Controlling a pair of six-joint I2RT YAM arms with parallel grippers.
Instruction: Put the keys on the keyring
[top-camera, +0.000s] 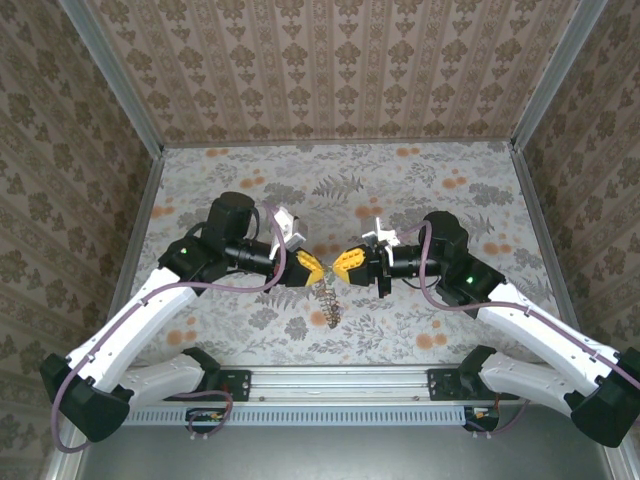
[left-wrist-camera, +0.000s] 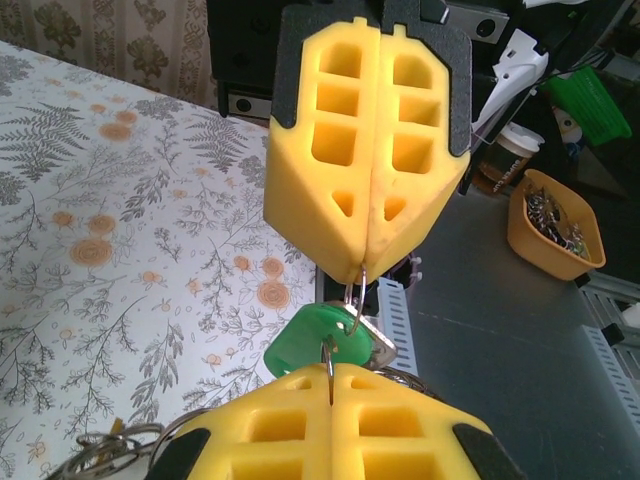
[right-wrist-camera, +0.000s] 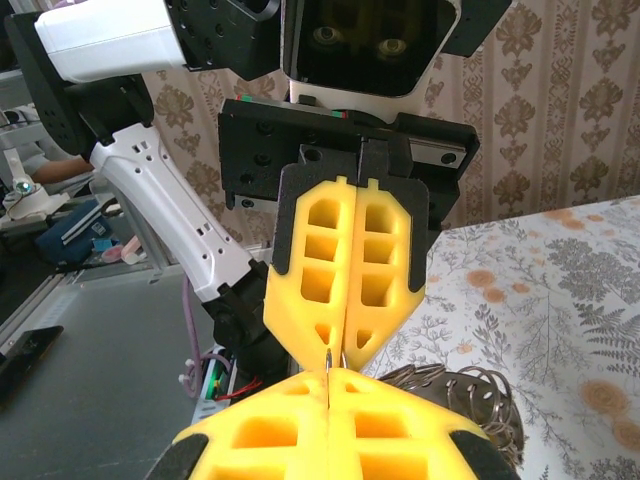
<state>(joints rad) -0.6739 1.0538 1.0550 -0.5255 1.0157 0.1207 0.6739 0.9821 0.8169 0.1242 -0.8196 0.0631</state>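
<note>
two hands are meeting tip to tip over the bench (top-camera: 450, 320) middle: your left hand (top-camera: 308, 268) and right hand (top-camera: 345, 265) are each pinching thin wire of the keyring (top-camera: 328, 300), which is dangling beneath. the green key (left-wrist-camera: 315, 335) is hanging between them, so you are likely mid-threading.

No legible text, label, brand or number anywhere.

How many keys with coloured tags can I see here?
1: a green-tagged key hanging between the tips of the left gripper and right gripper. Others may be hidden in the bunch of rings nearby.
</note>
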